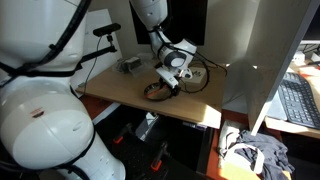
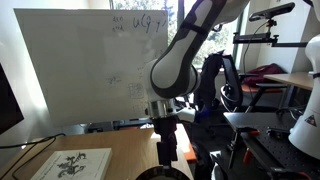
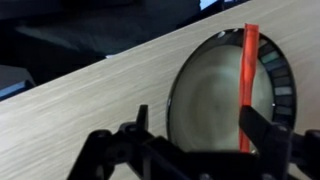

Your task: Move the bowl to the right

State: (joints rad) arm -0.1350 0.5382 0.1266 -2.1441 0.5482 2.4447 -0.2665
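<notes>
In an exterior view the gripper (image 1: 170, 80) hangs over the bowl (image 1: 157, 93), which sits mid-table (image 1: 120, 90), a grey block (image 1: 130, 65) well apart behind it. The arm comes down from above with the wrist bent towards the table.

In the other exterior view the forearm slants down from the upper right, the gripper (image 2: 168, 155) pointing down. The bowl (image 2: 160, 175) is only a dark shape at the bottom edge, just under it. I cannot tell from here whether they touch.

The wrist view tells me most. The jaws stand wide open with nothing in them. One finger (image 3: 140, 125) is outside the rim of the bowl (image 3: 215, 100), and the other is over its inside, by a red strip (image 3: 247, 85) I cannot identify.

I judge the grasp is the step in hand. I would centre the gripper (image 3: 200, 135) so the fingers either straddle the bowl or pinch its rim squarely. Then I would descend slowly, close gently since a smooth rim slips, and lift only a little before carrying it right.
</notes>
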